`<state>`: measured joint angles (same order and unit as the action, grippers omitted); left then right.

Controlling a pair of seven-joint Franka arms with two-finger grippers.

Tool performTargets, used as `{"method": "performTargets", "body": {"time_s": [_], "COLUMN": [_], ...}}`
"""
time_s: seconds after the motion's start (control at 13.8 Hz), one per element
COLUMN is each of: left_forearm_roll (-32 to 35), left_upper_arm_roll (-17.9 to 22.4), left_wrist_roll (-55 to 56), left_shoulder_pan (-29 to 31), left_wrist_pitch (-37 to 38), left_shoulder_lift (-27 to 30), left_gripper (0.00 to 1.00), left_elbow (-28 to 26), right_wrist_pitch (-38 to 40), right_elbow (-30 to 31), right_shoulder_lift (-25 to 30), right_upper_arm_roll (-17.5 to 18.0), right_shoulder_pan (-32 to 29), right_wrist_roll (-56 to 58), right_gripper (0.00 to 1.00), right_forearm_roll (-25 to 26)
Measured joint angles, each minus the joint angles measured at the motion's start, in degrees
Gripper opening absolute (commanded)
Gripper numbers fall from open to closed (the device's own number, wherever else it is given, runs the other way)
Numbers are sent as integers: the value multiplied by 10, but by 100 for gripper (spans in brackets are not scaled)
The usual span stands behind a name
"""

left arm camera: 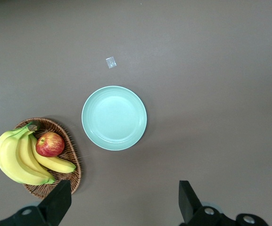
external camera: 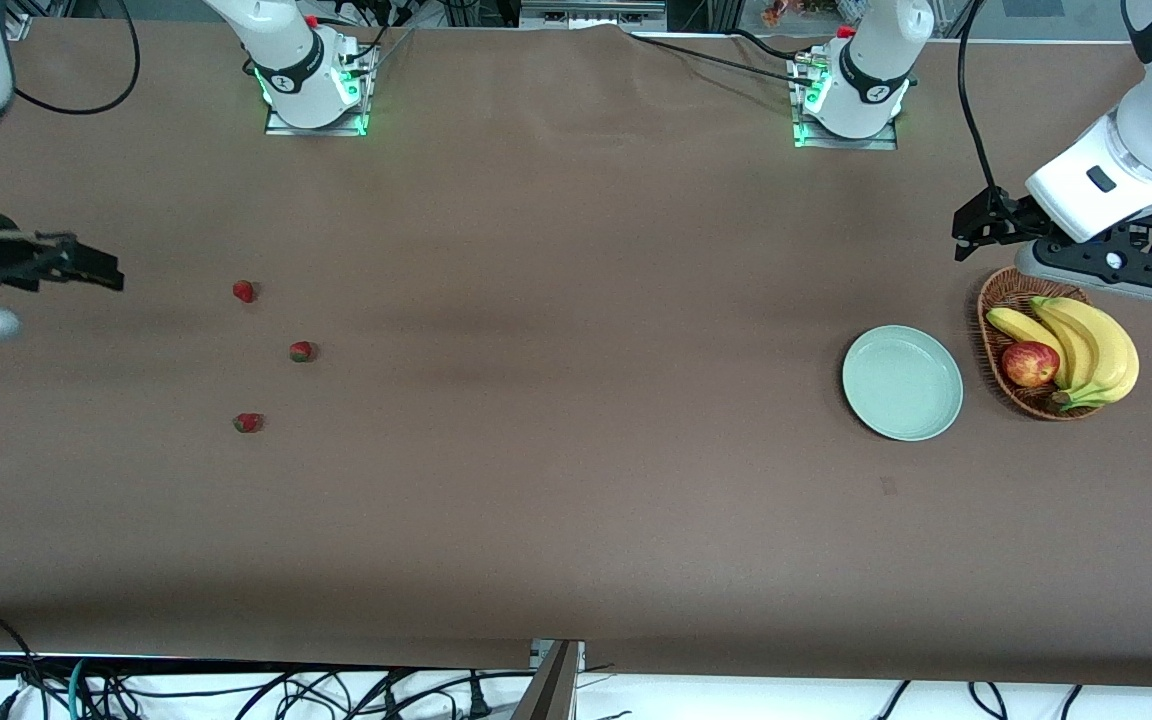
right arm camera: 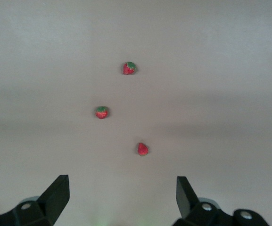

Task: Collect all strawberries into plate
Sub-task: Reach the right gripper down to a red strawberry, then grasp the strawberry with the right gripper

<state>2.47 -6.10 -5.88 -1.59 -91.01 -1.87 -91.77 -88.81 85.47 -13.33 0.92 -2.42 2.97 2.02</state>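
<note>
While three strawberries [external camera: 302, 351] lie on the table [external camera: 576, 500] at the right arm's end, the plate [external camera: 902, 382] sits empty beside the basket [external camera: 998, 300]. Right gripper [right arm camera: 121, 197] hangs over bare table near the berries, left gripper [left arm camera: 124, 202] above the basket; both spread wide, holding nothing.

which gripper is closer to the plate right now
Left. The left gripper hangs open over the table by the fruit basket, just beside the plate. The right gripper is moving, open, at the right arm's end, near the strawberries.
</note>
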Motion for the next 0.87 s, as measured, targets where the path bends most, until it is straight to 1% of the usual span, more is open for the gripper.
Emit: {"method": "performTargets", "body": {"time_s": [0.36, 0.65, 0.87], "left_forearm_roll": [0, 0, 0], "left_upper_arm_roll": [0, 1, 0], "left_wrist_roll": [0, 0, 0], "left_shoulder_pan": [0, 1, 0], "left_wrist_pitch": [0, 0, 0], "left_shoulder_lift": [0, -1, -1], "left_gripper": [100, 100, 100], "left_elbow": [0, 0, 0], "right_wrist_pitch": [-88, -214, -304], "right_elbow": [5, 37, 71], "right_shoulder_lift": [-111, -201, -233], "right_upper_arm_roll": [-2, -3, -3], "right_shoulder_pan": [-4, -8, -8], "right_wrist_roll": [-2, -2, -3], "right_gripper": [100, 100, 100], "right_forearm_roll": [0, 0, 0]}}
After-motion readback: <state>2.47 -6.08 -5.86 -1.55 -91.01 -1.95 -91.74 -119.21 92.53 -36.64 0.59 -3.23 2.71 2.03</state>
